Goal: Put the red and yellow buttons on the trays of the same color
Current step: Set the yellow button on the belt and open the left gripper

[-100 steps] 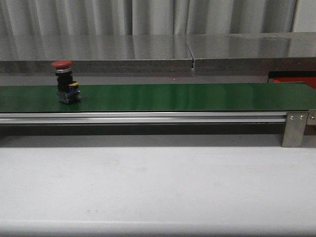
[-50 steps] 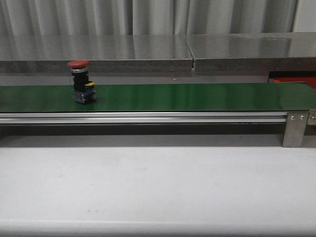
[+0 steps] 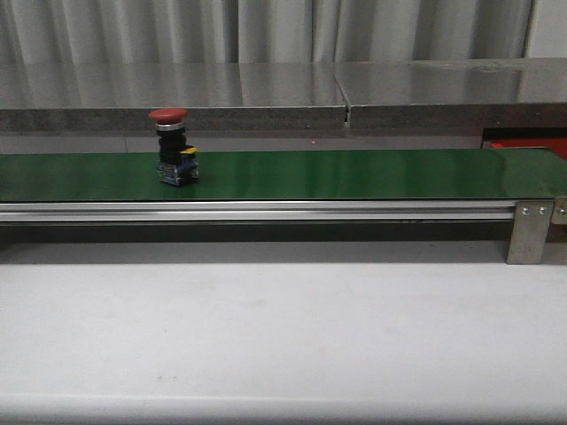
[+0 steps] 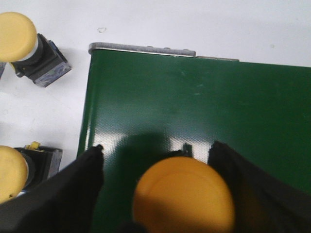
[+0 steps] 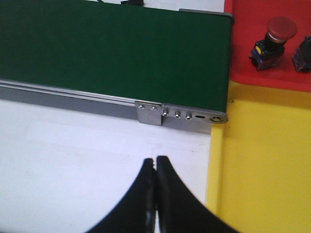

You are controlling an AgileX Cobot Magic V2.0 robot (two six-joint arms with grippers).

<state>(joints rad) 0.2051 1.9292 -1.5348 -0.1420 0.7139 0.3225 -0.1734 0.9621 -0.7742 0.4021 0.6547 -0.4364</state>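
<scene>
A red button [image 3: 175, 146] with a domed cap stands upright on the green belt [image 3: 354, 173], left of its middle. My left gripper [image 4: 155, 148] is above the belt's end with its fingers wide apart. A yellow button [image 4: 183, 196] sits between them, close to one finger, with a gap to the other. My right gripper [image 5: 156, 159] is shut and empty over the white table, beside the yellow tray [image 5: 267, 160]. The red tray [image 5: 243, 58] holds a red button [image 5: 274, 39]. Neither gripper shows in the front view.
Two more yellow buttons [image 4: 17, 29] [image 4: 12, 172] lie on the white table beside the belt's end. A metal bracket [image 5: 148, 112] sits on the belt's rail. A second dark part [image 5: 303, 51] lies at the red tray's edge. The red tray's edge also shows in the front view [image 3: 527, 144].
The red button has travelled to the right along the belt, staying upright. Nothing else in the front view has moved.
</scene>
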